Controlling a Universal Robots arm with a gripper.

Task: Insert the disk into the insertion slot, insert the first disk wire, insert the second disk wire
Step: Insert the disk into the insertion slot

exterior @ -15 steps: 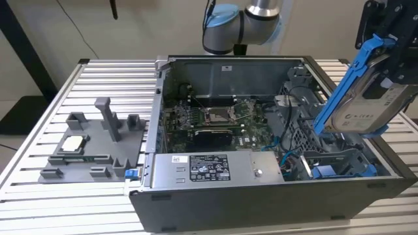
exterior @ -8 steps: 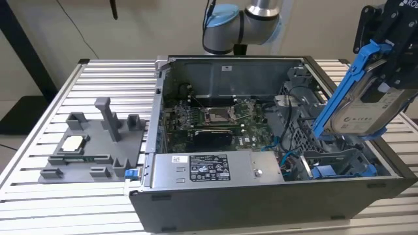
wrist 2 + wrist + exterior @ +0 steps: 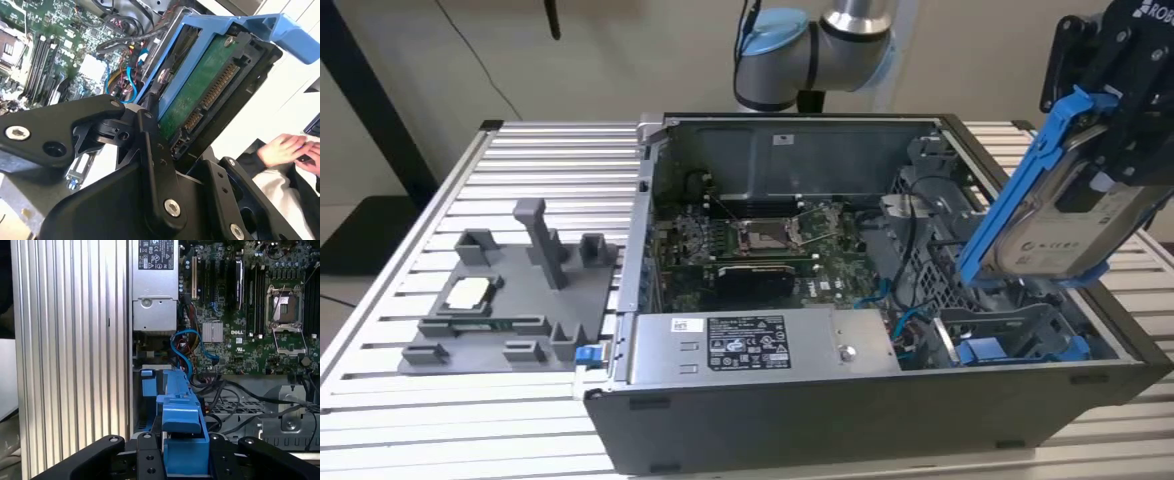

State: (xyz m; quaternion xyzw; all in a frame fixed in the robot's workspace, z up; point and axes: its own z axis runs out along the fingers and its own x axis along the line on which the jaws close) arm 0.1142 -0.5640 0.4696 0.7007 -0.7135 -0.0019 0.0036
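My gripper (image 3: 1107, 165) is shut on the disk (image 3: 1067, 235), a silver-grey drive with a white label in a bright blue carrier. The disk hangs tilted in the air over the open case, at the exterior view's right. Below it lies the insertion slot (image 3: 1027, 318), a dark grey bay in the case's near right corner. In the first wrist view the blue carrier (image 3: 182, 432) sits between the black fingers (image 3: 145, 460). In the second wrist view the disk's green board and connector (image 3: 200, 90) face the camera. Blue wires (image 3: 182, 347) loop loose inside the case beside the bay.
A silver power supply box (image 3: 747, 345) with a label lies along the case's near wall, and the motherboard (image 3: 761, 245) behind it. A grey fixture (image 3: 507, 300) stands on the slatted table (image 3: 400, 400) at the exterior view's left. A person's hand (image 3: 290, 150) is beyond the table.
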